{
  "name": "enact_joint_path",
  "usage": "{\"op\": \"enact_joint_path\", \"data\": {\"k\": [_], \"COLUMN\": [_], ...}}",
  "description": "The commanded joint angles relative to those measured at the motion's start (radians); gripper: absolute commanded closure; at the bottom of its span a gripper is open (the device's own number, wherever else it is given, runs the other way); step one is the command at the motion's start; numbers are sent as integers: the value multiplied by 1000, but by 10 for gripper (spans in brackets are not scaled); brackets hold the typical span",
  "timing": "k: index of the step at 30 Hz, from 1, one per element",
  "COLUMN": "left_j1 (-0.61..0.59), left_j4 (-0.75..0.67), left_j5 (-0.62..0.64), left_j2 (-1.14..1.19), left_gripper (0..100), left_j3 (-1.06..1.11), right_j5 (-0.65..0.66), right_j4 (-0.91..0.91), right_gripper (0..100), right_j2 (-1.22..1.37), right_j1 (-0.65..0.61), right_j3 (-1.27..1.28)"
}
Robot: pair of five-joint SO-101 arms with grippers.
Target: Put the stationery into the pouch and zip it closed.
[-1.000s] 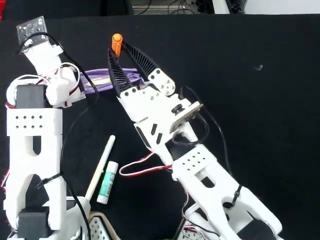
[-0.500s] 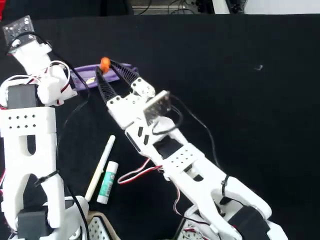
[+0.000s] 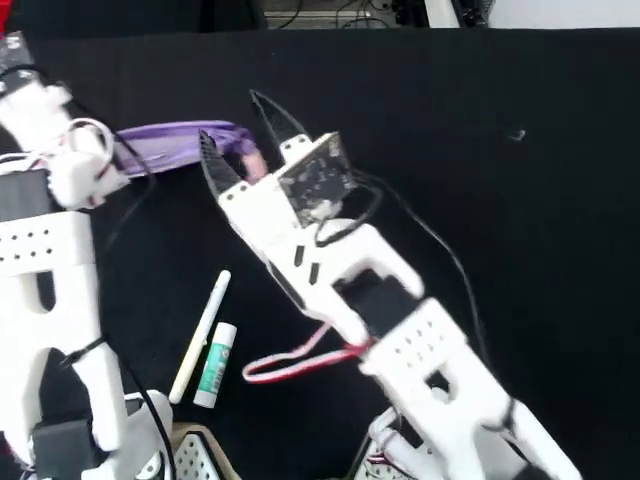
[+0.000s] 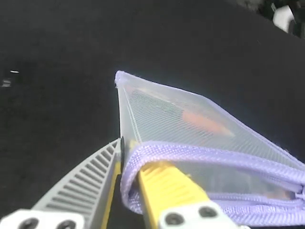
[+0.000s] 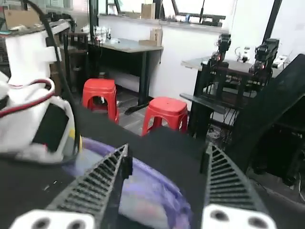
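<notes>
The orange marker (image 4: 202,119) lay inside the pouch (image 4: 157,112), its rim pinched by the left gripper (image 4: 126,176). The right gripper (image 3: 228,113) gaped empty. White pen (image 3: 200,335), glue stick (image 3: 215,365) and zipping remained.

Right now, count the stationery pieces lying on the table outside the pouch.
2. A white pen and a glue stick lie side by side on the table. An orange item already shows inside the pouch; more may be hidden.

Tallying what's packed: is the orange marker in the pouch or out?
In. The left wrist view shows the orange marker through the mesh wall of the pouch, and the right gripper, fingers open, holds nothing.
</notes>
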Motion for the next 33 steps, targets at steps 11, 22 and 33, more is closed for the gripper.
{"op": "enact_joint_path", "data": {"k": [11,22,33], "left_j1": [-285,-375,-392], "left_j4": [-54,-54,-81], "left_j5": [-52,-57,-57], "left_j2": [-5,-5,-3], "left_gripper": [971,971,971], "left_j3": [-105,-134,-131], "right_j5": [-413,-787,-997], "right_j4": [281,144,525], "right_gripper": [766,768,765], "right_j2": [166,522,805], "right_j1": [-29,-235,-233], "right_j3": [79,10,-323]}}
